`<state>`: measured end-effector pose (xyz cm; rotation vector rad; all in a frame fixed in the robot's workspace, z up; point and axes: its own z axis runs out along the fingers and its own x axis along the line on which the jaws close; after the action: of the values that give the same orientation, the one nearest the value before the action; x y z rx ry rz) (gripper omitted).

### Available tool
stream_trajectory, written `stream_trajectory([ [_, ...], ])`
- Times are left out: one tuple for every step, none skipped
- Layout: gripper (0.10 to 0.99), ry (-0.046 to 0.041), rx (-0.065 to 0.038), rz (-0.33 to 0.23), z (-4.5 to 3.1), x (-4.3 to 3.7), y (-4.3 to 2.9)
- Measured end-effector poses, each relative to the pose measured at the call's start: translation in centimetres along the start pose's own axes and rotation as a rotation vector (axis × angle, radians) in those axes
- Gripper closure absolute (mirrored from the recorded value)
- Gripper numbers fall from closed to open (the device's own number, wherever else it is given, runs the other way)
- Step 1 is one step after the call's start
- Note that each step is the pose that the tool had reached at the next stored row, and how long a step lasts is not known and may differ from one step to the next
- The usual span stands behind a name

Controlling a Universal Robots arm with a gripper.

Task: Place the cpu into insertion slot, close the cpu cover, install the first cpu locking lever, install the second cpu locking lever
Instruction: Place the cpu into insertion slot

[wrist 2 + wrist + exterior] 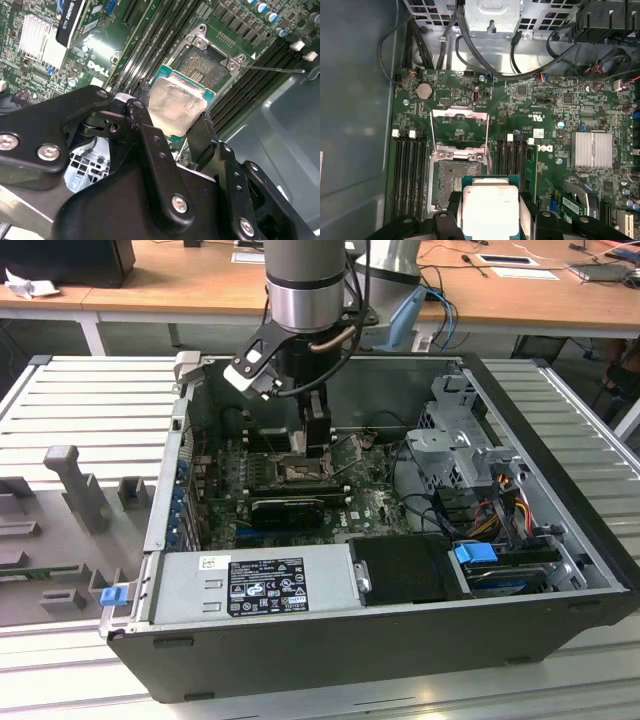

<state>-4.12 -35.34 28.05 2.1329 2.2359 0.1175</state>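
Nearest the exterior camera, a power supply (255, 585) lies along the front wall of the open case (400, 640), which sits on a ribbed desk (90, 390); a blue tab (113, 593) sticks out at the case's corner on the exterior view's left; behind the supply lies the green board (375, 502), with a drive cage (455, 440) beside it on the exterior view's right; the arm (305, 285) reaches down into the case over the middle of the board; its fingers (150, 145) are clamped on the cpu (175, 107), one on each of two opposite edges, with the silver top turned toward the wrist cameras; in the first wrist view the cpu hangs over the edge of the slot (449, 177) nearest the fingers, hiding part of it, and is not seated; the rest of the slot's dark contact field lies bare inside its metal rim; the cover (459, 114) is swung open beyond the slot's far edge; in the second wrist view a thin wire lever (272, 68) is swung out, stretching away from a corner of the slot; black memory slots (410, 170) run along both sides of the slot, and a finned heatsink (591, 149) sits well apart from it on the board; beyond the case, in the exterior view, stands a wooden desk (150, 290) with papers and cables on it.
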Motion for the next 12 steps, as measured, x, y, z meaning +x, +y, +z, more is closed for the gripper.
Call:
stream_trajectory([
  [0.545,0.0,0.0,0.0,0.09,0.0,-0.03],
  [0.545,0.0,0.0,0.001,0.15,0.0,-0.04],
  [0.545,-0.001,0.0,0.01,0.2,0.0,-0.04],
  [0.545,-0.0024,0.0,0.027,0.26,0.0,-0.05],
  [0.545,-0.003,-0.001,0.035,0.3,0.0,-0.05],
  [0.545,-0.0031,-0.001,0.036,0.36,0.0,-0.06],
  [0.545,-0.003,-0.001,0.036,0.45,0.0,-0.06],
  [0.545,-0.0031,-0.001,0.036,0.56,-0.01,-0.07],
  [0.545,-0.0026,-0.001,0.036,0.78,-0.01,-0.1],
  [0.545,-0.0025,-0.001,0.036,0.92,-0.01,-0.11],
  [0.545,-0.0026,-0.001,0.036,1.02,-0.01,-0.13],
  [0.545,-0.0025,-0.001,0.036,1.09,-0.01,-0.13],
])
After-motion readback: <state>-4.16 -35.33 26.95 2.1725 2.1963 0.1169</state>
